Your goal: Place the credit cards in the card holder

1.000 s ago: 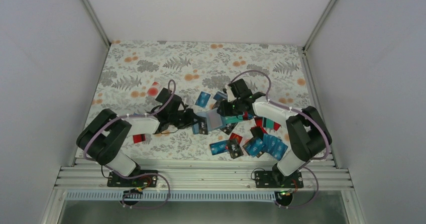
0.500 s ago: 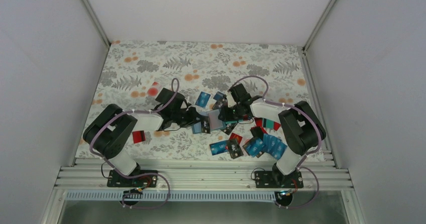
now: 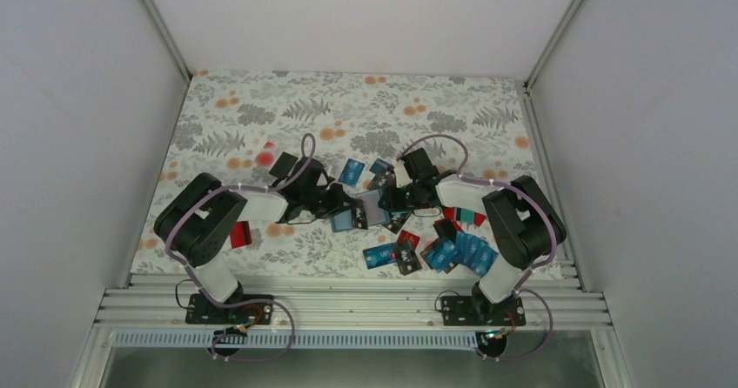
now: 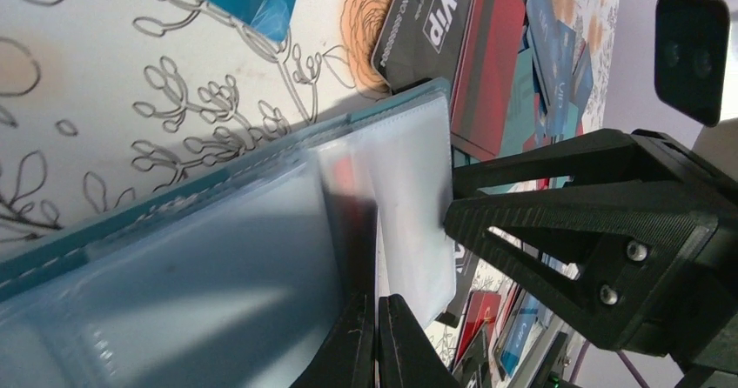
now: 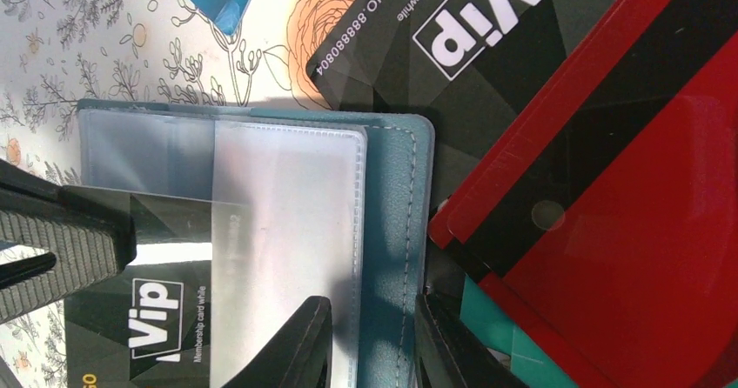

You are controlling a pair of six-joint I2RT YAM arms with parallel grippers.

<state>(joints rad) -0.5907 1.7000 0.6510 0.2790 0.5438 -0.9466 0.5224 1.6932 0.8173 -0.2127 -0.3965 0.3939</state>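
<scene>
The teal card holder (image 3: 372,205) (image 5: 396,214) lies open between both grippers, its clear sleeves facing up. My left gripper (image 3: 350,209) (image 4: 376,340) is shut on a black VIP card (image 5: 165,318), whose far end sits under the clear sleeve (image 5: 287,231). My right gripper (image 3: 390,200) (image 5: 372,327) hangs over the holder's right stitched edge with its jaws a little apart. One fingertip is over the sleeve and the other is just off the edge. Loose credit cards (image 3: 452,249) lie around it, among them a red one (image 5: 609,214) and another black VIP one (image 5: 452,40).
A blue card (image 3: 352,171) lies behind the holder and a red card (image 3: 240,234) lies beside the left arm. A small red object (image 3: 265,157) sits at the back left. The floral cloth (image 3: 261,110) is walled in on three sides.
The left arm has reached further right with the black card. The right gripper has come down onto the holder's right edge and its jaws have narrowed.
</scene>
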